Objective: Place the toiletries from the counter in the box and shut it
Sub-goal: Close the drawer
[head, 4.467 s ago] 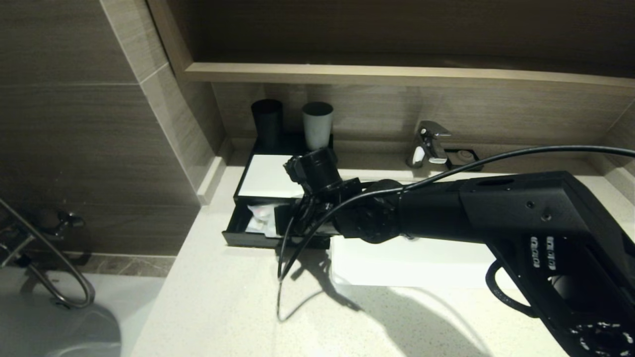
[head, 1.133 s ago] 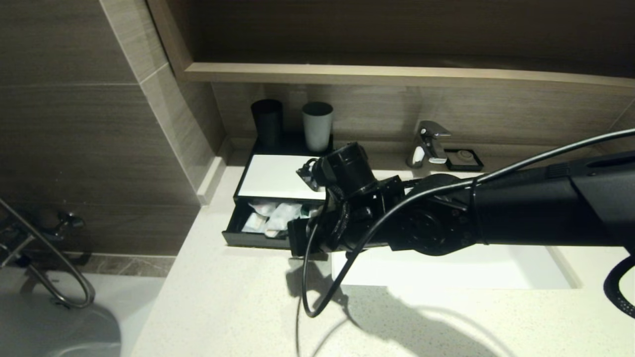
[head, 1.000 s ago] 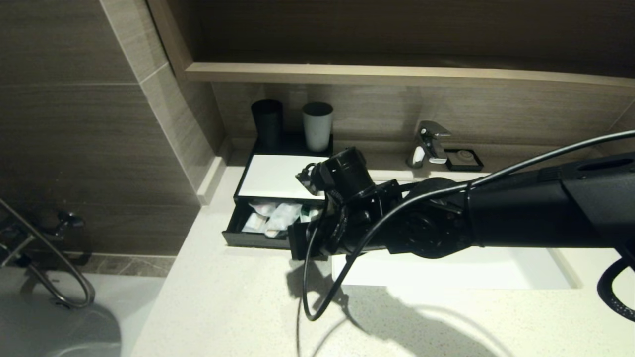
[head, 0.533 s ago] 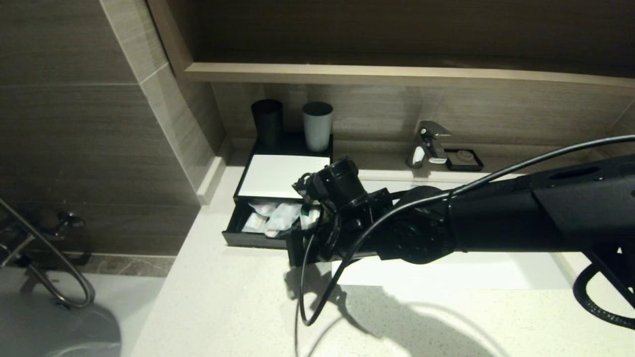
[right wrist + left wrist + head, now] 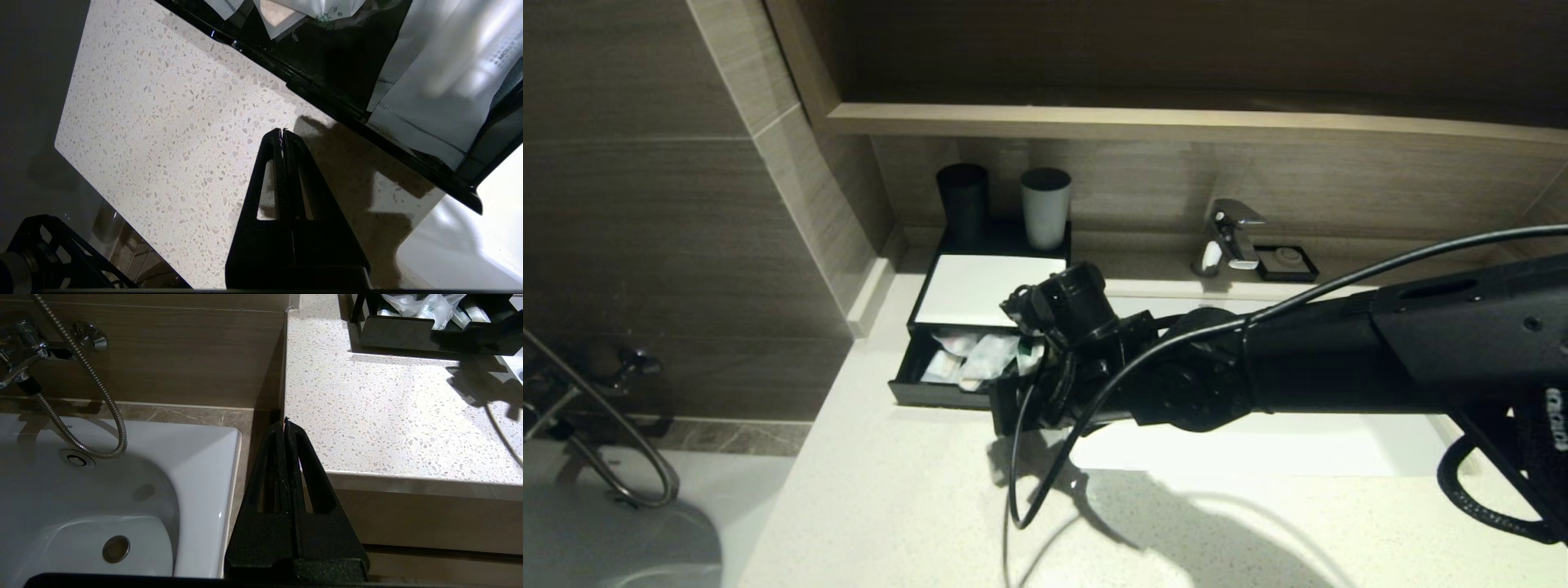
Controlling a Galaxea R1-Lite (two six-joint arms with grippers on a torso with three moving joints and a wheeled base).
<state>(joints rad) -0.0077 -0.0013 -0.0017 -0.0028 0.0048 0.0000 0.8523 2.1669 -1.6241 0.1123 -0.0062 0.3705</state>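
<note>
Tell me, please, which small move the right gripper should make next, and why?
Probably push the drawer into the box. The packets already lie inside the open drawer, and the counter near it shows none left. The right gripper, shut and empty, hangs just before the drawer's front edge, so pressing that edge toward the wall seems the natural step.

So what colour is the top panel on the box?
White, on a black box; the top panel shows best in the head view.
</note>
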